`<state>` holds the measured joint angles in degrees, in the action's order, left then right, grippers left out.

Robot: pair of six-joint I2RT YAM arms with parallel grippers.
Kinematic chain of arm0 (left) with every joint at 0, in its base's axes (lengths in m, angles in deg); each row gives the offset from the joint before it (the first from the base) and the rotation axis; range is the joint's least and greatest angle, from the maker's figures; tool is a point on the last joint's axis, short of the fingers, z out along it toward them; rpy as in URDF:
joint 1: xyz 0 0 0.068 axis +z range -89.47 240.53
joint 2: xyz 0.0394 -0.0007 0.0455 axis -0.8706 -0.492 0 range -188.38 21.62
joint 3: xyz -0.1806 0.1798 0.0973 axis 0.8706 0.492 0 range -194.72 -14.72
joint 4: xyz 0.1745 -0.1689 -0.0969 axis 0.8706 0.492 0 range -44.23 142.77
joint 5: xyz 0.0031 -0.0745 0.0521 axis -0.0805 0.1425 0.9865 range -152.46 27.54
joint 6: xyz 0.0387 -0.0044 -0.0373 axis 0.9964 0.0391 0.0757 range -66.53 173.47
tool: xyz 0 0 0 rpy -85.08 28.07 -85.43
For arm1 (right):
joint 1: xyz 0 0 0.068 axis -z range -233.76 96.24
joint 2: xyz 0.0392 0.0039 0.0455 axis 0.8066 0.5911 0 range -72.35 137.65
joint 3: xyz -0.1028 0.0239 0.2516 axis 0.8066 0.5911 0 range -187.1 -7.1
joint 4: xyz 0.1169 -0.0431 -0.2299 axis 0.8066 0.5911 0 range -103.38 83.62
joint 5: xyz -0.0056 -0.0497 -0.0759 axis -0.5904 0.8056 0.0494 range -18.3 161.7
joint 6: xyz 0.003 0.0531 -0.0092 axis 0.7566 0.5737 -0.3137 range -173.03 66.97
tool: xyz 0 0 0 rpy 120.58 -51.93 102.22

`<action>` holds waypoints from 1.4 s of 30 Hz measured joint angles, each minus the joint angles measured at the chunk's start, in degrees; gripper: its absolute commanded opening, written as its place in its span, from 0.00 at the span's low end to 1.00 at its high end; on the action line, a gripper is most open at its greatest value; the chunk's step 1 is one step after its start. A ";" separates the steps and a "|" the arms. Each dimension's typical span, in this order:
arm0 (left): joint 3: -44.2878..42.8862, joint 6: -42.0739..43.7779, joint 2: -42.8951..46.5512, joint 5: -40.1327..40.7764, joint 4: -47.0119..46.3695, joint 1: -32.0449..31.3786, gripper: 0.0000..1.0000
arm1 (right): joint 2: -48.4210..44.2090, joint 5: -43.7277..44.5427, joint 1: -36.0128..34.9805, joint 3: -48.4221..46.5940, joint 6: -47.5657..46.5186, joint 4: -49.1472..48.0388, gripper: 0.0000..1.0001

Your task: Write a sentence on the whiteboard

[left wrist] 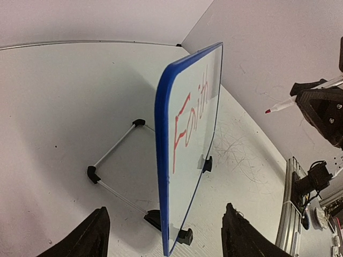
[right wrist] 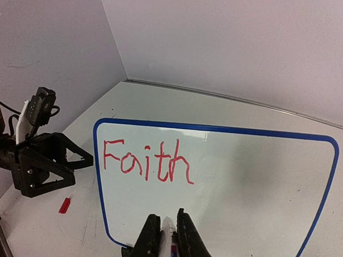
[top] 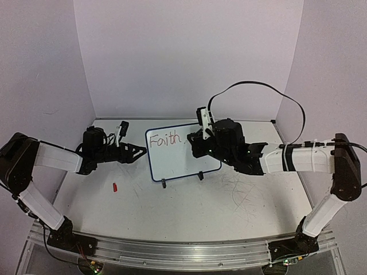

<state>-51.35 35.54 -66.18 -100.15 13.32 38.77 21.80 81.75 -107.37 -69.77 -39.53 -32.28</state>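
Whiteboard (top: 179, 159): small, white, rounded corners, blue frame. Upright with a backward lean at the centre of the counter (top: 229, 212), on two black feet (top: 163, 183). Also seen edge-on from the left wrist (left wrist: 159, 134) and face-on from the right wrist (right wrist: 246, 176).

Sentence (top: 164, 139): thin red handwriting, one word only, "Faith". Placed toward the board's 10 o'clock corner; rest of the face blank. Legible from the right wrist (right wrist: 147, 160); foreshortened from the left wrist (left wrist: 185, 126).

Left tool (top: 141, 151): at the board's 9 o'clock, pointing at the left edge. Fingers spread wide and holding nothing. From its own camera (left wrist: 166, 238), one finger on each side of the board's edge, neither in visible contact.

Right tool (top: 196, 141): at the board's 2 o'clock, in front of the face. Fingers closed around a marker (right wrist: 168, 233).

Marker: white barrel, red tip. In the left wrist view (left wrist: 281, 104), tip aimed at the board, apart from the face.

Small red object (top: 115, 187): lying flat on the counter at the board's 8 o'clock, near the left tool, touching nothing. Also visible from the right wrist (right wrist: 64, 205).
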 measured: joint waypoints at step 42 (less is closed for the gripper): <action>-1.53 -3.39 -17.83 -11.58 -16.15 -1.21 0.11 | 7.74 0.91 5.51 -8.96 -4.47 2.65 0.00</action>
<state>-52.87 32.15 -84.01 -111.73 -2.83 37.56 29.54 82.66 -101.86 -78.73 -44.00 -29.63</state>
